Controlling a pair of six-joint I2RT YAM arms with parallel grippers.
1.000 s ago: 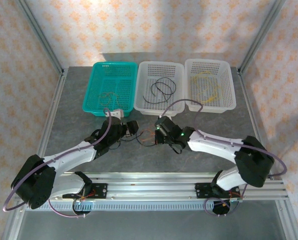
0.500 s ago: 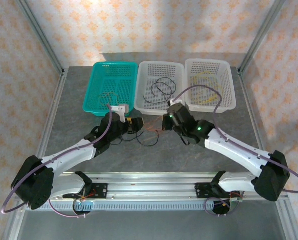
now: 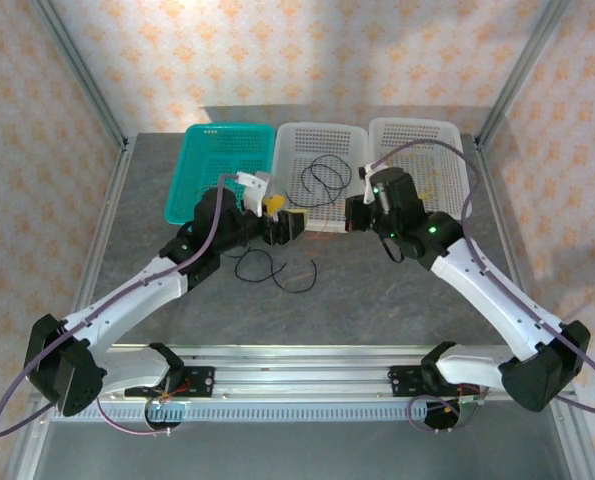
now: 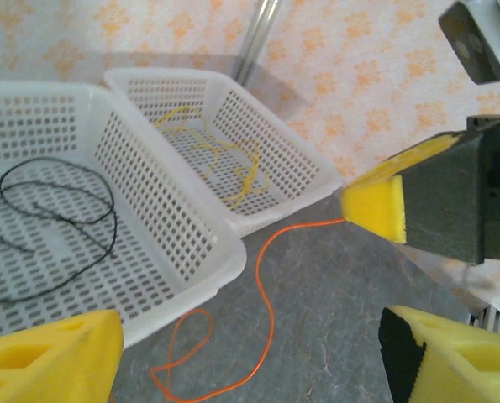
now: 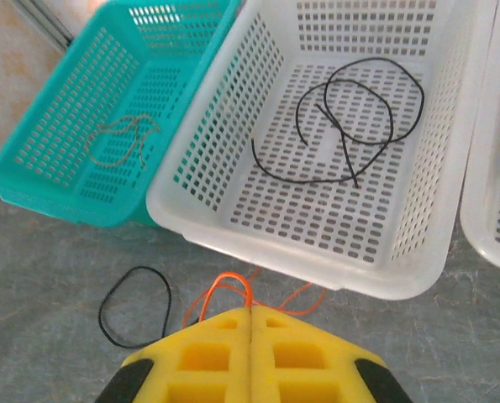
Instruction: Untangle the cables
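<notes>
My right gripper (image 5: 250, 312) is shut on an orange cable (image 5: 224, 290) and holds it just in front of the middle white basket (image 3: 322, 215). From its yellow tip (image 4: 376, 201) the orange cable (image 4: 266, 302) hangs down in a curve to a small loop on the table. My left gripper (image 4: 250, 357) is open beside it, with nothing between its yellow fingers (image 4: 52, 361). In the top view the left gripper (image 3: 285, 218) and the right gripper (image 3: 353, 214) face each other. A black cable (image 3: 267, 265) lies loose on the table below the left gripper, seen as a black loop (image 5: 134, 306).
The teal basket (image 5: 39, 180) holds a brownish cable (image 5: 119, 138). Another black cable (image 5: 350, 126) is coiled in the middle white basket. A yellow cable (image 4: 224, 159) lies in the right white basket (image 3: 462, 190). Bare grey table (image 3: 377, 300) lies in front of the baskets.
Both arms rose and moved toward the baskets. The right gripper drew the orange cable up and right, away from the black cable, which stayed on the table.
</notes>
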